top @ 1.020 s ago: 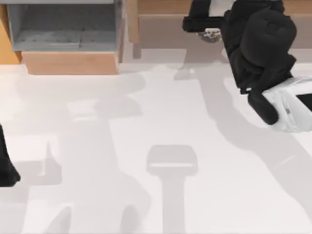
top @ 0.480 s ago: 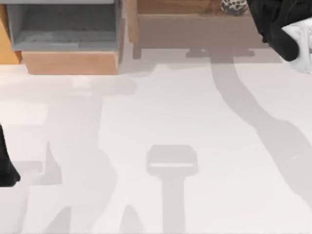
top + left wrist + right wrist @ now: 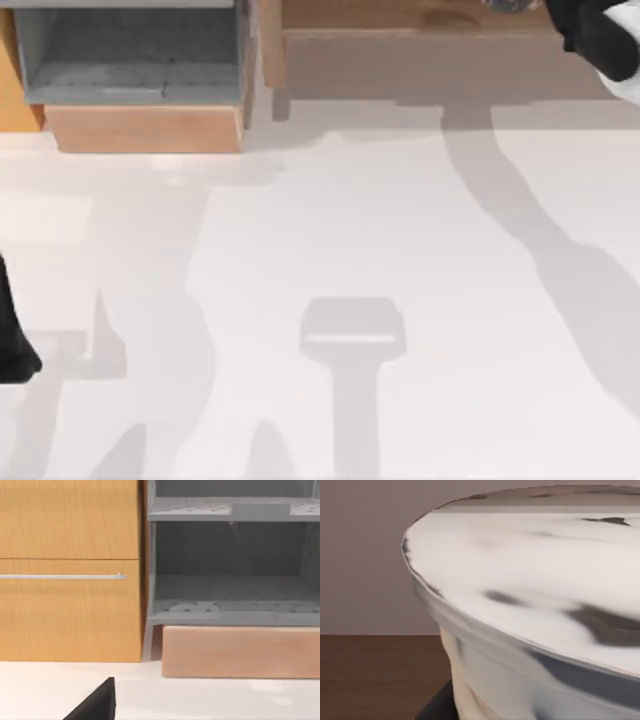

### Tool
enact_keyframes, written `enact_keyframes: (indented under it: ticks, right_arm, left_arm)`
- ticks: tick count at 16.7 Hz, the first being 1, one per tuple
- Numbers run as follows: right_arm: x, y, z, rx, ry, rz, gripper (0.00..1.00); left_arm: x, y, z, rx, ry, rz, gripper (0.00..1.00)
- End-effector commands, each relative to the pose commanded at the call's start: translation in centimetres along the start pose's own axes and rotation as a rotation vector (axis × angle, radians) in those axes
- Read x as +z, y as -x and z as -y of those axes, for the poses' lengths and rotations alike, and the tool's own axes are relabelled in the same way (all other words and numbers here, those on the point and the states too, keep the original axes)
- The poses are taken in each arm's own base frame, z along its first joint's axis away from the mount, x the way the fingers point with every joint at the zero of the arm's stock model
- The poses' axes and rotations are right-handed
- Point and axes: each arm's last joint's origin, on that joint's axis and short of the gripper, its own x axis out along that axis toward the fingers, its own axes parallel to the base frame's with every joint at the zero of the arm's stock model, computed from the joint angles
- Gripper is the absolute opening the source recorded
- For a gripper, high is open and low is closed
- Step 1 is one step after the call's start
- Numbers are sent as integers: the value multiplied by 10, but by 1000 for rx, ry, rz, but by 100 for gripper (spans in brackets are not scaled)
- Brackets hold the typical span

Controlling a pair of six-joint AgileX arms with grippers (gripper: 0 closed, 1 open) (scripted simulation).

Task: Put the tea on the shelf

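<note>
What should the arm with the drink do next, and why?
Probably lower the tea gently until it rests on the shelf, then let go. The right wrist view shows the cup's white lid close up with the brown shelf surface behind and below it, and the right arm reaches over the ledge. The left arm sits parked at the table's left edge.

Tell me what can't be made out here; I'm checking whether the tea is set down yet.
- Tea: right wrist view shows its lid and upper wall up close; its base is cut off, so contact with the shelf is unclear.
- Right gripper: the top view's upper right edge cuts the arm off; fingers hidden.
- Left gripper: the arm is cut off at the top view's left edge; fingers hidden.
</note>
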Motion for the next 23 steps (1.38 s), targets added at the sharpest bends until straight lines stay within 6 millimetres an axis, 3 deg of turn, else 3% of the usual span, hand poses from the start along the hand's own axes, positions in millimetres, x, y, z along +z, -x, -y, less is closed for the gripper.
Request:
enact_keyframes:
  ticks: [4, 12, 16, 23]
  right_arm:
    - [-7, -4, -3, 5, 3, -11, 0]
    - [-26, -40, 0, 0, -2, 3, 0]
    - [-28, -42, 0, 0, 0, 0, 0]
    - [-28, -42, 0, 0, 0, 0, 53]
  left_arm:
    - [0, 0, 0, 0, 0, 0, 100]
    - [0, 0, 0, 0, 0, 0, 100]
    - [0, 0, 0, 0, 0, 0, 100]
    - [0, 0, 0, 0, 0, 0, 100]
